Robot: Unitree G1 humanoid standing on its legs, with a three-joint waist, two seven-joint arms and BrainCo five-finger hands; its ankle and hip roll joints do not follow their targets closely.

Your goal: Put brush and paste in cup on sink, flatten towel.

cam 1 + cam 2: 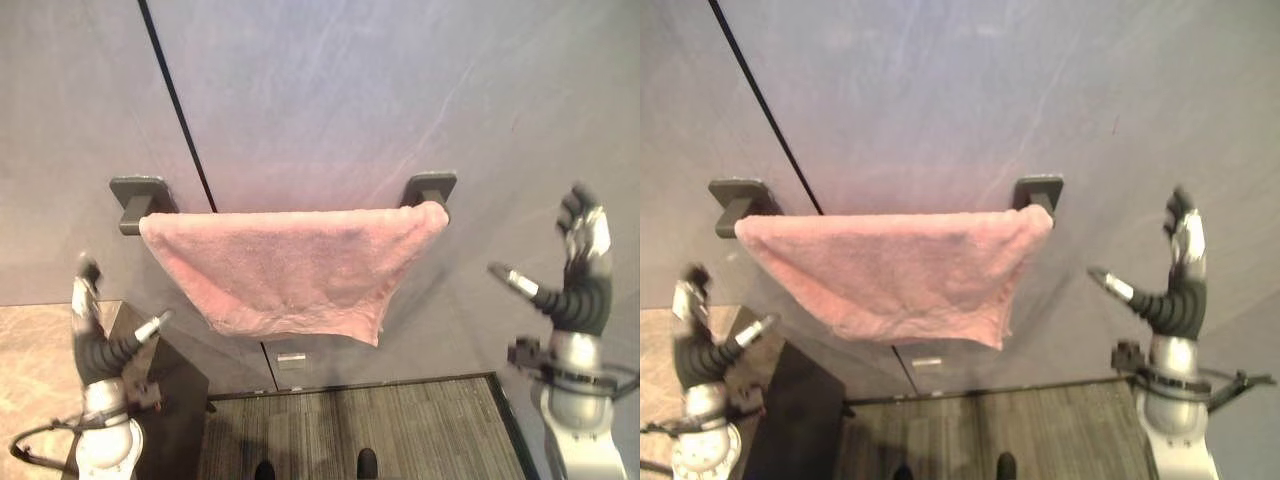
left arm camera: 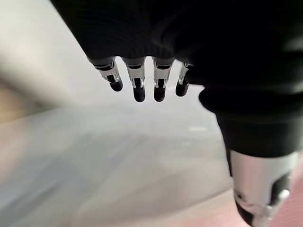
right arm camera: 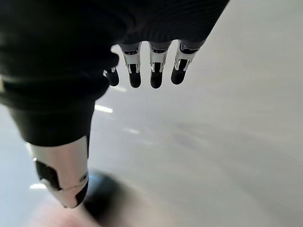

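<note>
A pink towel (image 1: 295,270) hangs over a horizontal rail on a grey wall (image 1: 350,90), draped between two dark square wall brackets, one at the left end (image 1: 140,200) and one at the right end (image 1: 430,188). The towel spreads across nearly the whole rail; its lower edge runs unevenly and drops lowest toward the right side, where one corner hangs down. Neither hand touches it. The left hand (image 1: 95,330) is raised below and to the left of the towel, well apart from it, with fingers straight and relaxed, thumb spread out to the side, holding nothing. The right hand (image 1: 580,270) is raised to the right of the towel, also well apart from it, fingers straight and pointing upward, thumb stretched out toward the towel, holding nothing. A thin dark seam (image 1: 180,110) runs diagonally down the wall behind the left part of the rail. Below the left hand is a beige countertop (image 1: 35,370) beside a dark cabinet side (image 1: 175,400). Under the towel lies grey striped flooring (image 1: 400,430).
</note>
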